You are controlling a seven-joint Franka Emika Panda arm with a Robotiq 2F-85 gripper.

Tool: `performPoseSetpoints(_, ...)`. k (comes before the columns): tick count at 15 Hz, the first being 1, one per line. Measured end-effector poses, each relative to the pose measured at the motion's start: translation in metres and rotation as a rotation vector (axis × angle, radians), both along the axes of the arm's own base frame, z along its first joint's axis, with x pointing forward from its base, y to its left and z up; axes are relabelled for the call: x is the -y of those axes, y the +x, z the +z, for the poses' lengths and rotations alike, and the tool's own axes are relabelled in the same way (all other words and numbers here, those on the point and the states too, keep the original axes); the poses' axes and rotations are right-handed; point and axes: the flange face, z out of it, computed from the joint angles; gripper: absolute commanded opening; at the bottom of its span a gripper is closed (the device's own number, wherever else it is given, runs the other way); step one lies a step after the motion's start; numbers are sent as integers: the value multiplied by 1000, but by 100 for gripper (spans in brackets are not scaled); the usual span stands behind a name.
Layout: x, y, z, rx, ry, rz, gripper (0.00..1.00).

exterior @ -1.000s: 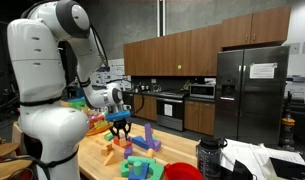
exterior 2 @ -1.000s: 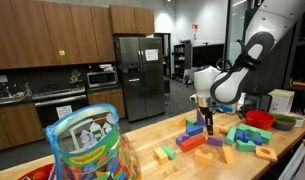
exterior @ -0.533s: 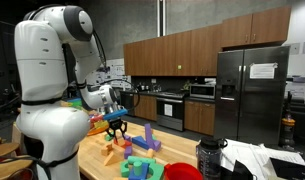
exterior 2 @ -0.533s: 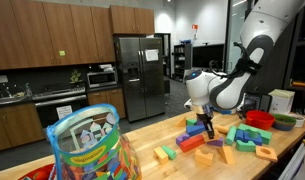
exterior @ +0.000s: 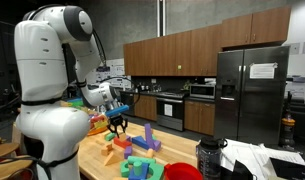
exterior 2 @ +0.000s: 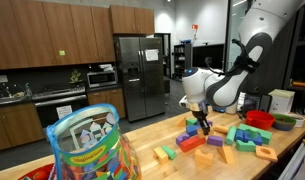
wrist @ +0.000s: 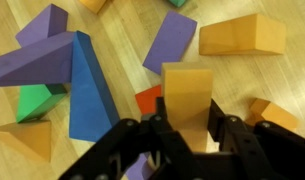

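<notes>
An orange block (wrist: 187, 90) is pinched between the jaws of the gripper (wrist: 189, 135). A blue block (wrist: 87, 90) and a purple block (wrist: 170, 42) are seen lying on the wooden table (wrist: 117, 30) beneath.

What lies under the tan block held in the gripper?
In the wrist view, a red block pokes out under the left edge of the tan block, on the wooden table. The tan block, clamped in the gripper, hides the rest and anything directly beneath.
</notes>
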Motion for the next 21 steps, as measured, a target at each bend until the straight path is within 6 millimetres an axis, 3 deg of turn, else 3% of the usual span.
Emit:
performPoseSetpoints(13, 16, 20, 5, -135, -2, 343, 16)
performPoseSetpoints(21, 7, 33, -5, -237, 54, 492, 16)
